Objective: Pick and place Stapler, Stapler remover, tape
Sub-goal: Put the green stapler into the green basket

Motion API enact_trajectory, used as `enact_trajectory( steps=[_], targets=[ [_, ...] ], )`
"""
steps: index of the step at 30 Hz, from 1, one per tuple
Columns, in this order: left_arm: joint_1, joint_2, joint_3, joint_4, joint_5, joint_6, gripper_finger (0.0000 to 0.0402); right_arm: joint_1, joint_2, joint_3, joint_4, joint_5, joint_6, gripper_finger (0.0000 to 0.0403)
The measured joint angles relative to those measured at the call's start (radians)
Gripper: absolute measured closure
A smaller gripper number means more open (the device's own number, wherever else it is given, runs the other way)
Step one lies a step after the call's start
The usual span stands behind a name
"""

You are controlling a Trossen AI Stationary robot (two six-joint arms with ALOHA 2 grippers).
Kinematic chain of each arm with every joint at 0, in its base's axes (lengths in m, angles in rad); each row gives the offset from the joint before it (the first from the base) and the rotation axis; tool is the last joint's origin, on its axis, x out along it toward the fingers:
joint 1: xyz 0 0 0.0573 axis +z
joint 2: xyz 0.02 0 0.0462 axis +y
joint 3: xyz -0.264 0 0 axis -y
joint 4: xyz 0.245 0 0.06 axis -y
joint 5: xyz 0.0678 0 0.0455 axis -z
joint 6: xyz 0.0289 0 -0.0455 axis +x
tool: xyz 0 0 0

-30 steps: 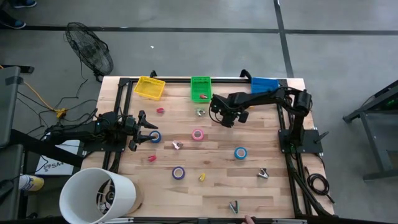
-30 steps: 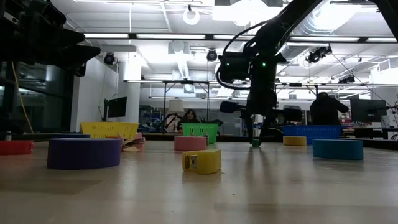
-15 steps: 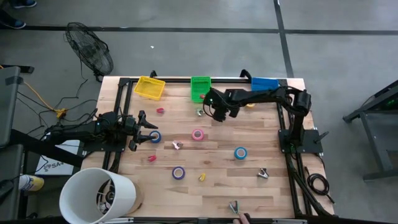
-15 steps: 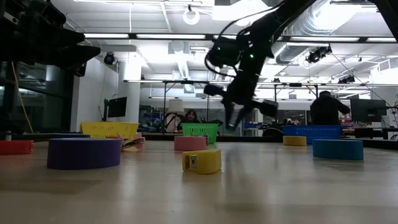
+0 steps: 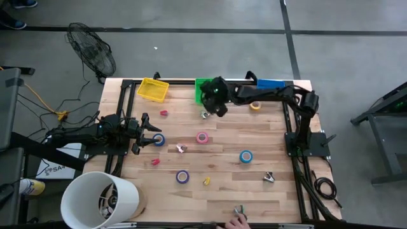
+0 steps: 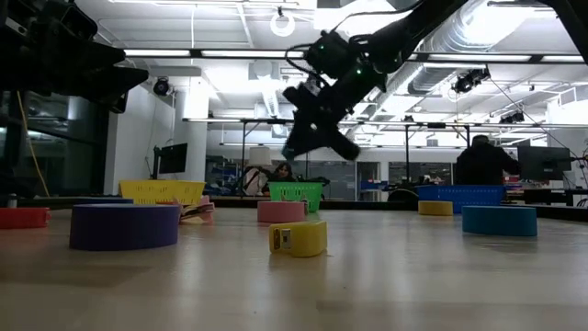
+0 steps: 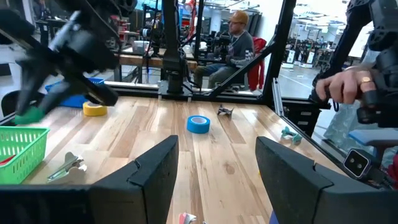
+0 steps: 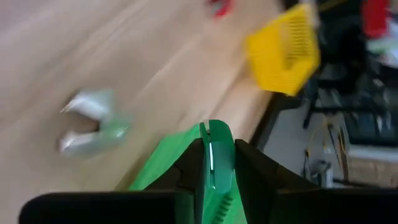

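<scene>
Wooden table point(image 5: 254, 191) carries three far-edge baskets. Right gripper point(image 5: 216, 98), clenched on a green piece point(image 8: 213, 158), hovers over the green basket point(image 5: 203, 89). Left gripper point(image 5: 147, 131) hovers released above blue tape point(image 5: 158, 140).

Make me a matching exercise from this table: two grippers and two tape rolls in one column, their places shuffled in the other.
Things:
1. right gripper
2. left gripper
3. yellow tape roll
4. purple tape roll

Places:
a. on the table close to the blue basket
b. over the green basket, holding a small green piece
c. raised at the table's left side, above a blue tape roll
d. next to the small yellow piece

Pairs: 1-b, 2-c, 3-a, 4-d
</scene>
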Motion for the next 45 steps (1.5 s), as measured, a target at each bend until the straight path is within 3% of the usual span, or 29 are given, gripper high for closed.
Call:
enact_trajectory(
  steps=[3,8,16,21,38,45],
  targets=[
    [0.0,0.0,0.0,0.0,0.0,0.0,0.019,-0.022,0.0,0.0,0.067,-0.015,0.221,0.034],
    [0.0,0.0,0.0,0.0,0.0,0.0,0.019,-0.066,0.0,0.0,0.155,0.094,0.669,0.0338],
    [0.0,0.0,0.0,0.0,0.0,0.0,0.019,-0.15,0.003,0.0,0.165,-0.013,1.01,0.0339],
    [0.0,0.0,0.0,0.0,0.0,0.0,0.019,-0.165,0.028,0.0,0.16,-0.071,1.08,0.0338],
    [0.0,0.0,0.0,0.0,-0.002,0.0,0.019,-0.16,0.083,0.0,0.08,-0.041,1.094,0.034],
    [0.0,0.0,0.0,0.0,-0.006,0.0,0.019,-0.16,0.083,0.0,0.069,-0.037,1.091,0.0316]
  ],
)
